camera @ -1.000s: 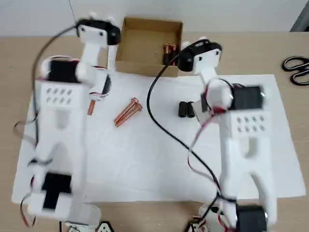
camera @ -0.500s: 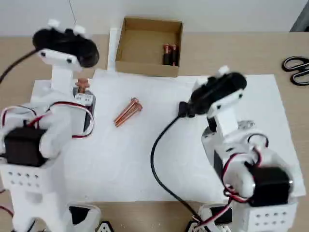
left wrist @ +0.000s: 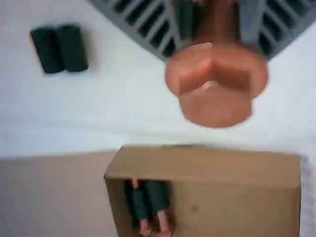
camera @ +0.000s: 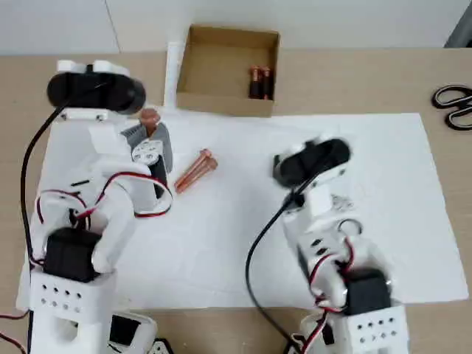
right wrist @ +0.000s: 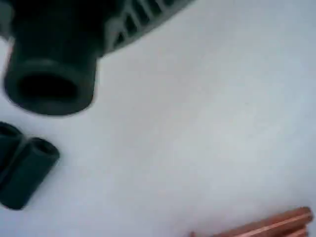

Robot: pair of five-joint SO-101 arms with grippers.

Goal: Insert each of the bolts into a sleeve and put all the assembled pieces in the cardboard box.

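My left gripper (camera: pixel 147 136) is shut on a copper bolt (camera: pixel 150 117), held head-up over the back left of the white paper; in the left wrist view the bolt's hex head (left wrist: pixel 216 84) sticks out from between the grey fingers (left wrist: pixel 138 15). My right gripper (right wrist: pixel 74 24) is shut on a black sleeve (right wrist: pixel 49 84), open end showing, above the paper. Two more sleeves (right wrist: pixel 24 168) (left wrist: pixel 59 48) lie side by side on the sheet. Two loose bolts (camera: pixel 195 171) (right wrist: pixel 266 224) lie mid-paper. The cardboard box (camera: pixel 221 103) (left wrist: pixel 197 163) holds two assembled pieces (camera: pixel 258 82) (left wrist: pixel 148 207).
The white paper sheet (camera: pixel 243 243) covers most of the wooden table. Scissors (camera: pixel 453 103) lie at the far right edge. The right arm's black wrist camera (camera: pixel 310 162) and its cable hang over the spot where the loose sleeves lie.
Both arms have drawn back from the box toward the table's front. The left gripper's bolt went from low beside the arm to head-up. The right arm now covers the loose sleeves.
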